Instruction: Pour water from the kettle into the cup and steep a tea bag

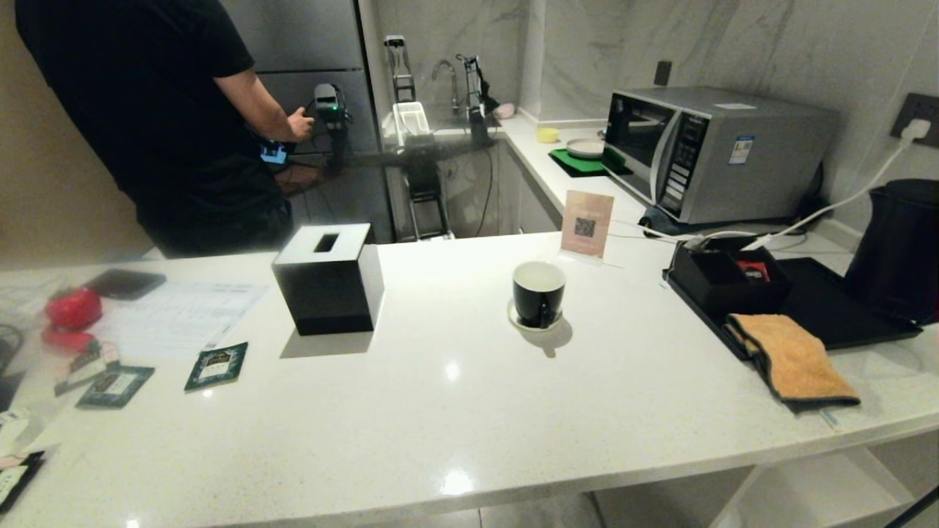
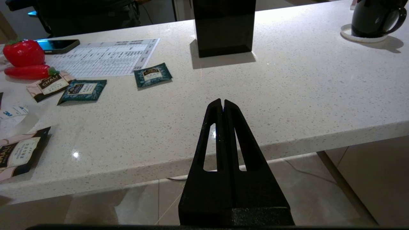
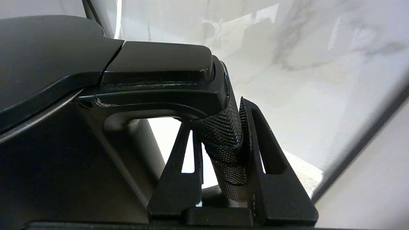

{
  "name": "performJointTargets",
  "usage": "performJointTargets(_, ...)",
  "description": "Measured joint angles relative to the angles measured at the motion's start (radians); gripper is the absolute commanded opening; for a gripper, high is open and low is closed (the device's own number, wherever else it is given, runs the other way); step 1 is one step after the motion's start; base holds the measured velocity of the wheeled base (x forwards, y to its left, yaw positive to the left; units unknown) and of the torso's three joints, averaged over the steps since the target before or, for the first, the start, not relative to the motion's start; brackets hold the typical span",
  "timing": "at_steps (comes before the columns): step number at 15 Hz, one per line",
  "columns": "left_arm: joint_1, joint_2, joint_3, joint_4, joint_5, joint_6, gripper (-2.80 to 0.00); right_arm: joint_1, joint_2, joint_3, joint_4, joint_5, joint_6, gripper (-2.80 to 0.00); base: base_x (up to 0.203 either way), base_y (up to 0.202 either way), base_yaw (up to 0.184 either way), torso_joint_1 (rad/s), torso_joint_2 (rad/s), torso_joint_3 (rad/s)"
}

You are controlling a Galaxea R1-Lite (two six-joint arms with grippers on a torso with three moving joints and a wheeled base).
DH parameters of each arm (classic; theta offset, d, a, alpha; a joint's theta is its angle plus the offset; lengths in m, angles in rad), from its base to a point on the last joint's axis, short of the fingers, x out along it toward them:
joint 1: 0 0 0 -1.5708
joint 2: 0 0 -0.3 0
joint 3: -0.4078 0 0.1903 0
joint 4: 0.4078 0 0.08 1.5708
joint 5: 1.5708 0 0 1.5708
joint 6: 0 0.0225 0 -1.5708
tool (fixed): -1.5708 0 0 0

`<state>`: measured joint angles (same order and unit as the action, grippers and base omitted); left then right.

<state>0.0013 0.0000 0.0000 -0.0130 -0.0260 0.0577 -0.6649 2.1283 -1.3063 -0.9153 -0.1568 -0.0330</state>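
Note:
The black kettle [image 1: 899, 249] is held at the far right of the counter over a black tray [image 1: 825, 312]. In the right wrist view its body [image 3: 48, 143] and lid [image 3: 44, 44] fill the left of the frame, and my right gripper [image 3: 220, 127] is shut on its knurled loop handle [image 3: 225, 137]. The cup [image 1: 538, 292], black outside and white inside, sits on a white saucer [image 1: 516, 317] mid-counter; the left wrist view shows the same cup [image 2: 372, 16]. My left gripper [image 2: 223, 101] hangs shut and empty in front of the counter edge. The tea bag is out of view.
A black tissue box [image 1: 328, 279] stands left of the cup. Dark green sachets [image 1: 216, 364], a printed sheet [image 1: 176, 315] and red toy fruit [image 1: 73, 308] lie at the left. A compartment box [image 1: 722, 275], orange cloth [image 1: 792, 359] and microwave [image 1: 715, 150] are right. A person [image 1: 161, 110] stands behind.

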Motion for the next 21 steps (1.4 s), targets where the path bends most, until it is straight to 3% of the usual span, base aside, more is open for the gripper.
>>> performJointTargets(21, 0.000, 0.000, 0.000, 0.000, 0.000, 0.000, -2.80, 0.093, 0.177, -0.132, -0.013, -0.090, 0.014, -2.80, 0.000, 0.000, 0.000, 0.000, 0.00, 0.000)
